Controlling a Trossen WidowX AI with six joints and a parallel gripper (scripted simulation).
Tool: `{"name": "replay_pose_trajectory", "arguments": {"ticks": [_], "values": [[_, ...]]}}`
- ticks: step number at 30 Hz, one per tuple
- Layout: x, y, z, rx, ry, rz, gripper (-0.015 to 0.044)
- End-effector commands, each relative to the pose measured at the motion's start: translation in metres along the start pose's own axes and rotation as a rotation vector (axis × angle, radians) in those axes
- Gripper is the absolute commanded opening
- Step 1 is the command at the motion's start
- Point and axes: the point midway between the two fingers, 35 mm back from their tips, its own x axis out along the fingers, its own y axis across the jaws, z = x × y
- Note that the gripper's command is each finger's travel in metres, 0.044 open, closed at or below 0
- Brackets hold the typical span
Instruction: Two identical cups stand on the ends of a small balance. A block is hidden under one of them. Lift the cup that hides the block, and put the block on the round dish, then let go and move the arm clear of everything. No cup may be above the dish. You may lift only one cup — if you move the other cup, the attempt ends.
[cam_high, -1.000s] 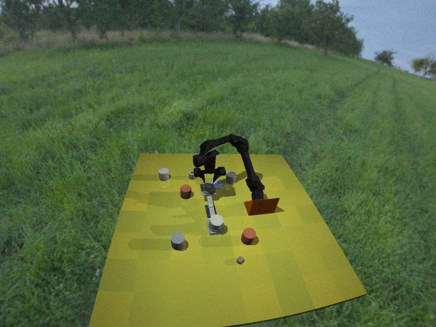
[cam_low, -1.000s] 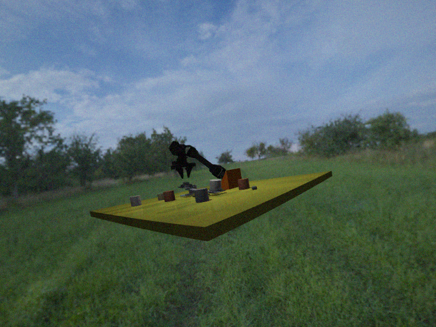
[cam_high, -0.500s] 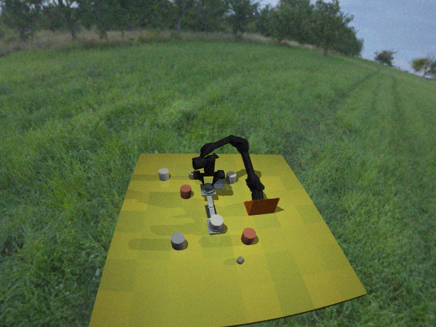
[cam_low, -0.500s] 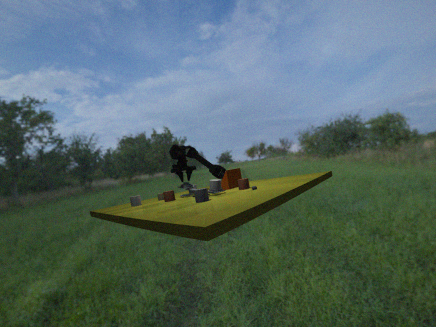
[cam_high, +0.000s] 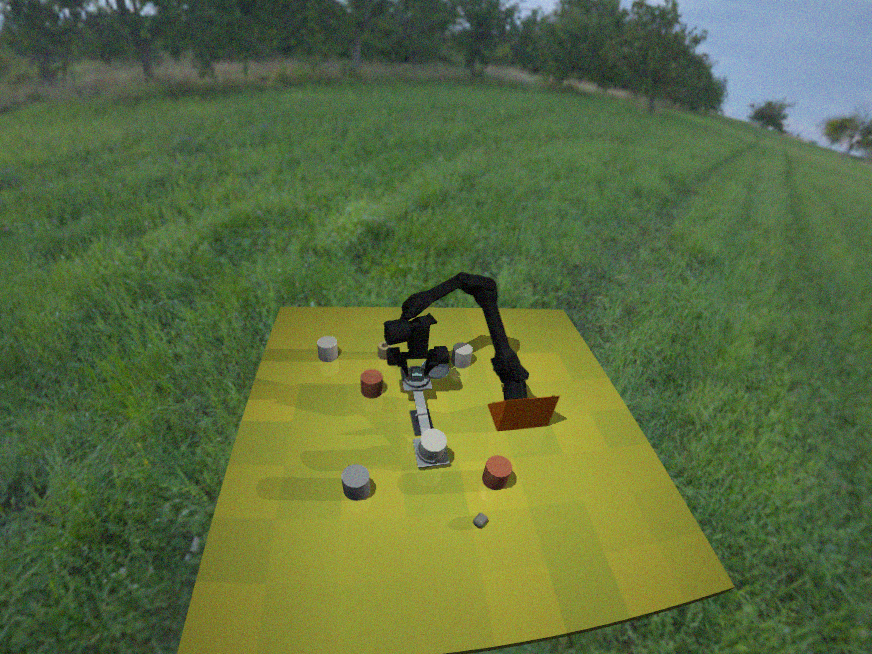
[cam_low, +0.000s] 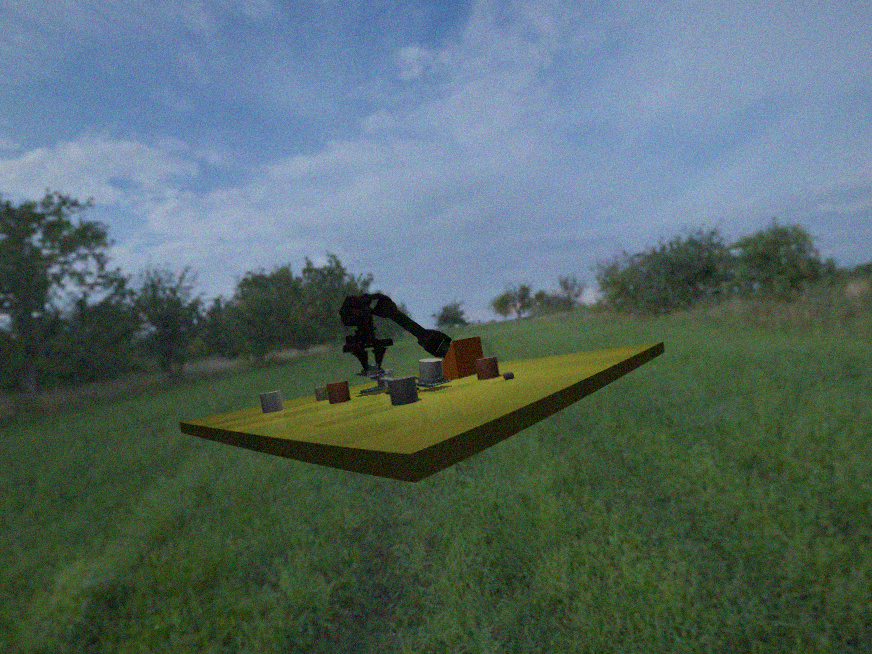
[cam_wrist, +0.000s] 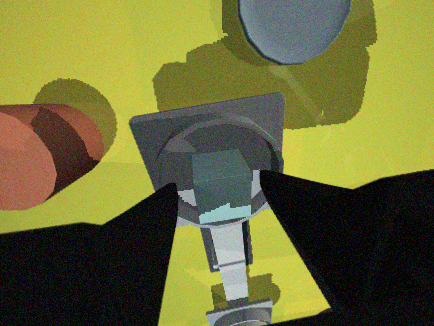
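Note:
A teal block (cam_wrist: 221, 180) (cam_high: 418, 377) sits uncovered on the far pan (cam_wrist: 150, 135) of the small balance (cam_high: 421, 415). My gripper (cam_wrist: 218, 183) (cam_high: 416, 371) (cam_low: 369, 364) is low over that pan and open. One finger stands on each side of the block, with a gap between each and the block. The lifted grey cup (cam_high: 462, 354) stands on the board right of the pan. The other cup (cam_high: 433, 443) (cam_low: 430, 370) stands on the near pan. The pale blue round dish (cam_wrist: 292, 27) lies just beyond the far pan.
A red cylinder (cam_wrist: 30, 160) (cam_high: 371, 382) stands close to the left of the far pan. Grey cylinders (cam_high: 326, 348) (cam_high: 355, 481), another red cylinder (cam_high: 497, 471), a small tan piece (cam_high: 383, 349) and a small grey cube (cam_high: 480, 520) stand around. The orange panel is on the right.

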Motion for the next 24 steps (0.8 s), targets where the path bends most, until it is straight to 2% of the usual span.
{"name": "replay_pose_trajectory", "arguments": {"ticks": [1, 4, 11, 15, 24], "values": [[0.003, -0.001, 0.001, -0.002, -0.003, -0.001, 0.0234], [0.003, -0.001, 0.001, -0.002, -0.003, -0.001, 0.0155], [0.003, -0.001, 0.001, -0.002, -0.003, -0.001, 0.0108], [-0.004, 0.001, -0.001, -0.026, 0.012, 0.023, 0.0003], [-0.058, 0.001, -0.001, -0.066, 0.030, 0.087, 0.0000]]}}
